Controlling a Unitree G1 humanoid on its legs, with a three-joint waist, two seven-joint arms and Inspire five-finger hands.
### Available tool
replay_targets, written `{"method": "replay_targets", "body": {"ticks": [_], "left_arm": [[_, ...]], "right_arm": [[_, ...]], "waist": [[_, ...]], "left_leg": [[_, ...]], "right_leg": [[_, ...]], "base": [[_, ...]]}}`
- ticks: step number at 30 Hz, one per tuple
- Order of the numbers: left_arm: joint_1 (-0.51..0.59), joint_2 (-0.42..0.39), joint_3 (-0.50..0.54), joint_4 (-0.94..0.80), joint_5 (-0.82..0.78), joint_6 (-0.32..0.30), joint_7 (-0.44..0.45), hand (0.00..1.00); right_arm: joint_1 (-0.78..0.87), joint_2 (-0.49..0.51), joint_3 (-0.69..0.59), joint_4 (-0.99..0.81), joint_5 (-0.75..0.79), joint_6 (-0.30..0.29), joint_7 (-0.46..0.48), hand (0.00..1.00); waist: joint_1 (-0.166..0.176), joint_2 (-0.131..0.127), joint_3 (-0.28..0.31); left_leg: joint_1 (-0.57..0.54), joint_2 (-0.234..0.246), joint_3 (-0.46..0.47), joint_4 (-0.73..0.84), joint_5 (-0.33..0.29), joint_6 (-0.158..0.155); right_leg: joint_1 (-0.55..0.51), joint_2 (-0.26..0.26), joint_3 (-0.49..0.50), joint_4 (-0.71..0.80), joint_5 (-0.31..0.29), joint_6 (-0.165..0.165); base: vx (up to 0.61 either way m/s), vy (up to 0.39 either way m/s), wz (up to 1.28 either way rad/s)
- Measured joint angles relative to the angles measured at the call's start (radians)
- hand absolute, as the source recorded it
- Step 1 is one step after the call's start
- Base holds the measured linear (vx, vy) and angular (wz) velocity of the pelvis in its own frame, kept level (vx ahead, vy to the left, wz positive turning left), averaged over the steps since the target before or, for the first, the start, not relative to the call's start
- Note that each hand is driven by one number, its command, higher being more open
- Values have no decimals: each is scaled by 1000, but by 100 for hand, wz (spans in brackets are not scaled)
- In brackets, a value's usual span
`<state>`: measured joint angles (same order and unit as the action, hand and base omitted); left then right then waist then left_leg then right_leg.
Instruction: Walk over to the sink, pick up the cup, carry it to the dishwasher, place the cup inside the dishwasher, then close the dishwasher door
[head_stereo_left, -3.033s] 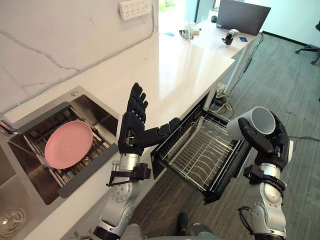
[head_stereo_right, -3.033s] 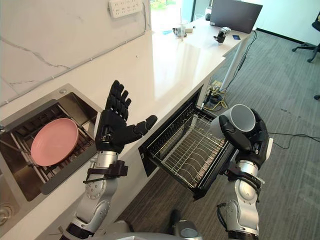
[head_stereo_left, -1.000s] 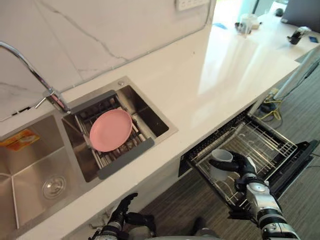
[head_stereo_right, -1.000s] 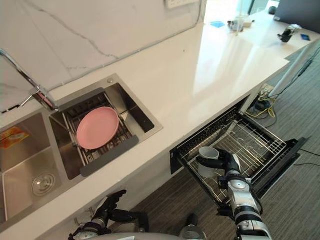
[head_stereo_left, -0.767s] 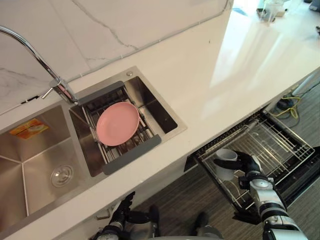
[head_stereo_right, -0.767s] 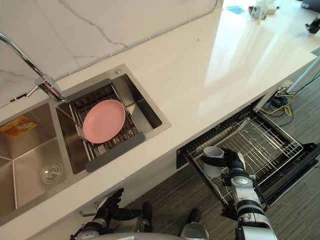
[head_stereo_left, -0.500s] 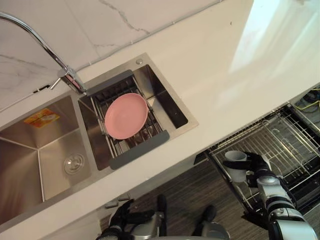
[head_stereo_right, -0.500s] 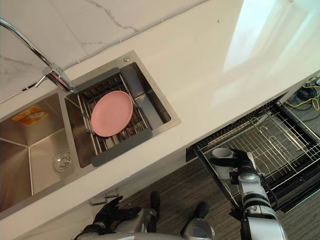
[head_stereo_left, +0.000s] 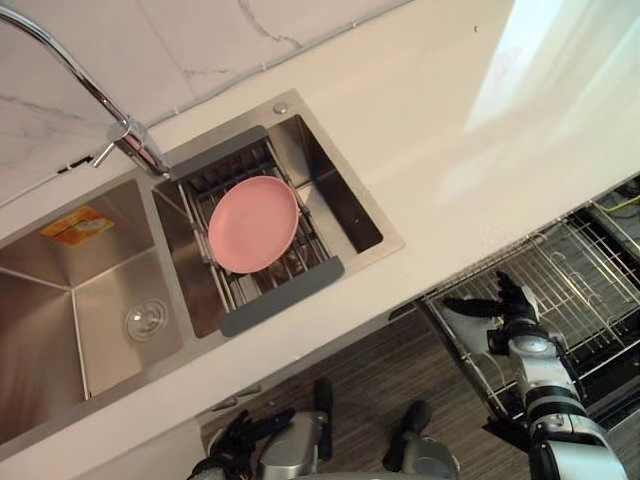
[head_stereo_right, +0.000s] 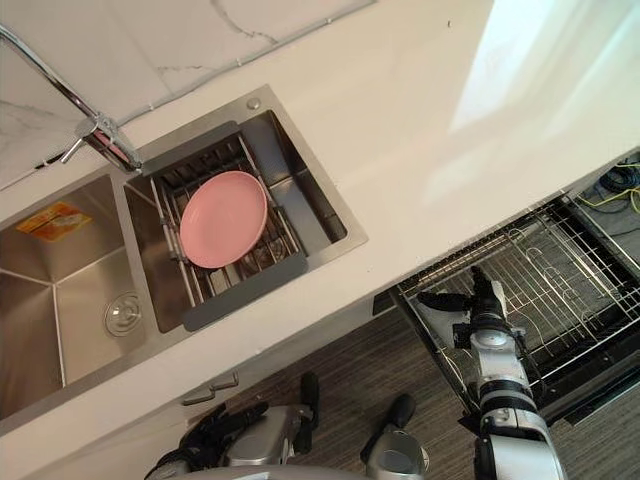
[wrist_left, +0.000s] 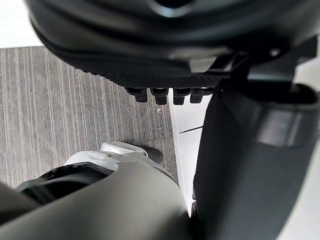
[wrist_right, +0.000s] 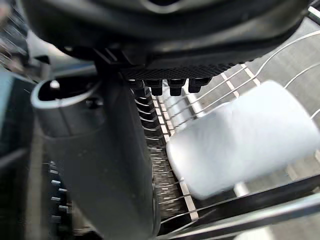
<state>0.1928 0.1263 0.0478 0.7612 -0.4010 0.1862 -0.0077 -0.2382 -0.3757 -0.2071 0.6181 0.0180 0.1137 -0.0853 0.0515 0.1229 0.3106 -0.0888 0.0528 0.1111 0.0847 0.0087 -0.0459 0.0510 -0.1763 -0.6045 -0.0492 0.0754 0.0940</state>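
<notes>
The pale grey cup lies on its side on the wires of the pulled-out dishwasher rack, at the rack's near left corner. My right hand hovers just over it, open, with fingers and thumb spread and apart from the cup; its thumb stands beside the cup in the right wrist view. My left hand hangs low under the counter edge, open and holding nothing.
The dishwasher's dark door hangs open below the rack. A white counter runs above it. The steel sink holds a drain rack with a pink plate, and a faucet stands behind it. Grey carpet lies below.
My right hand has opened and let go of the cup, which now lies on its side in the rack. The camera has shifted a little.
</notes>
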Motion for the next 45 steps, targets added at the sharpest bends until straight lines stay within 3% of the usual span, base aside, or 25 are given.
{"method": "replay_targets", "body": {"ticks": [8, 16, 18, 19, 20, 25, 28, 31, 34, 35, 36, 38, 40, 41, 42, 44, 45], "left_arm": [[0, -9, 149, 108, -168, 69, 79, 100], [25, -35, 273, 187, -268, 67, 93, 100], [30, -33, 312, 199, -263, 67, 93, 100], [30, -31, 322, 216, -241, 65, 89, 100], [32, -34, 322, 232, -214, 61, 85, 100], [43, -32, 314, 255, -88, 17, 42, 100], [46, -33, 294, 289, -71, 17, -10, 100], [31, -22, 266, 306, -124, 39, -22, 100], [20, 2, 180, 339, -323, 118, -26, 100], [16, 7, 169, 340, -333, 121, -38, 100], [6, 14, 148, 340, -328, 117, -40, 100], [2, 34, 106, 340, -315, 110, -39, 100], [-5, 52, 63, 337, -303, 112, -34, 100], [-18, 63, 52, 336, -279, 116, -32, 100], [-23, 67, 52, 336, -262, 118, -31, 100], [-45, 83, 52, 338, -209, 121, -30, 100], [-47, 90, 52, 340, -196, 123, -30, 100]], "right_arm": [[237, 150, -85, -348, 89, -47, 31, 100], [430, 266, -152, -606, 296, -123, 76, 100], [493, 308, -193, -704, 398, -142, 97, 100], [536, 335, -227, -767, 510, -186, 153, 100], [556, 340, -254, -820, 568, -236, 200, 100], [523, 340, -268, -1000, 665, -380, 359, 100], [515, 342, -268, -1028, 746, -407, 423, 100], [515, 355, -223, -1026, 773, -363, 465, 100], [515, 347, -126, -1013, 756, -298, 479, 100], [515, 346, -90, -990, 738, -286, 479, 100], [512, 331, -68, -971, 728, -272, 478, 100], [501, 305, -58, -937, 726, -266, 471, 100], [482, 280, -64, -893, 729, -265, 449, 100], [481, 270, -64, -876, 735, -260, 444, 100], [482, 267, -62, -873, 735, -257, 442, 100], [480, 264, -59, -871, 735, -245, 440, 100], [479, 263, -58, -871, 735, -241, 441, 100]], "waist": [[-43, -58, -43], [-76, -74, -96], [-98, -70, -99], [-122, -63, -104], [-136, -54, -109], [-140, -57, -133], [-142, -65, -155], [-123, -68, -162], [-117, -84, -167], [-116, -106, -178], [-106, -120, -183], [-98, -137, -185], [-109, -145, -188], [-117, -133, -191], [-120, -133, -191], [-119, -144, -187], [-119, -156, -190]], "left_leg": [[32, 47, 73, 107, -87, -13], [46, 97, 139, 187, -153, -13], [47, 136, 209, 219, -183, -9], [54, 204, 327, 264, -189, -9], [58, 222, 373, 293, -179, -23], [102, 174, 424, 260, -194, -12], [115, 127, 425, 218, -188, 0], [119, 100, 421, 190, -181, 10], [139, 39, 391, 135, -172, 26], [144, 3, 359, 91, -157, 31], [152, -27, 329, 41, -134, 35], [177, -61, 278, -30, -89, 57], [194, -65, 206, -77, -59, 68], [189, -45, 157, -85, -48, 72], [179, -32, 135, -84, -45, 72], [167, 5, 64, -94, -20, 37], [167, 6, 50, -92, -19, 30]], "right_leg": [[32, 27, 80, 0, -11, -6], [55, 59, 139, -4, -19, -16], [78, 60, 116, -3, -26, -16], [96, 59, 87, 3, -35, -10], [102, 46, 75, 27, -48, 1], [102, -2, 106, 37, -53, 36], [105, -38, 100, 33, -37, 55], [88, -64, 95, 70, -49, 63], [34, -155, 82, 251, -153, 69], [15, -191, 67, 318, -185, 57], [-7, -214, 67, 379, -208, 18], [-32, -231, 162, 458, -211, 1], [-73, -218, 263, 559, -204, -91], [-84, -171, 331, 545, -258, -52], [-92, -142, 362, 519, -277, -36], [-146, -45, 455, 428, -285, -20], [-155, -29, 474, 391, -272, -15]], "base": [[22, 0, -29], [-23, 18, -25], [32, 16, 33], [86, 86, 62], [89, 126, 49], [26, 164, -9], [27, 131, 8], [18, 105, 12], [7, 110, 34], [40, 71, 66], [42, 25, 64], [51, 20, 78], [102, -13, 105], [107, -69, 92], [146, -159, 107], [134, -218, 93], [98, -185, 82]]}}
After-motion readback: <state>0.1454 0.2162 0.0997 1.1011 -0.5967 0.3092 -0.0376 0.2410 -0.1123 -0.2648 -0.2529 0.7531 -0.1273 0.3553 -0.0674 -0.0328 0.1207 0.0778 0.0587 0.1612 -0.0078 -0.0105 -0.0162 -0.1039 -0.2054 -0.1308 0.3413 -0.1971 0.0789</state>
